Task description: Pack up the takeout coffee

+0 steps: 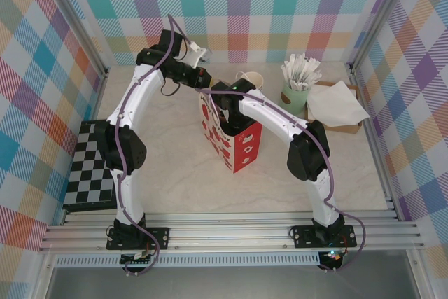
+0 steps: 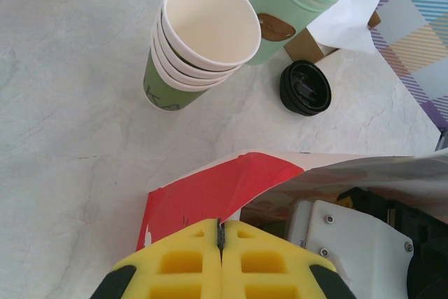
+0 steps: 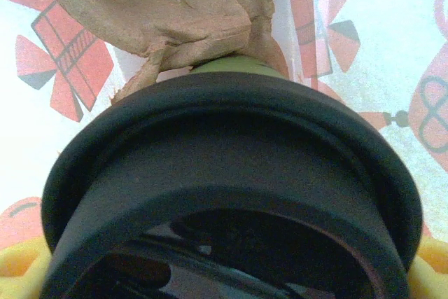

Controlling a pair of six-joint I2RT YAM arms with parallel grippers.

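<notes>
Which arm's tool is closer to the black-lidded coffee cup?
Right. The right tool grips the lidded coffee cup inside the red-and-white bag; the left tool pinches the bag's rim.

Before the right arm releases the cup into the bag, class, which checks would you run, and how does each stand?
1. Rim of the red-and-white patterned paper bag pinched by the left gripper: ok.
2. Green paper cup with round black plastic lid held by the right gripper, yellow fingers either side: ok.
3. Lid on the cup: ok.
4. Cup inside the bag, printed walls around it: ok.
5. Cup resting on the bag's floor: cannot tell.
</notes>
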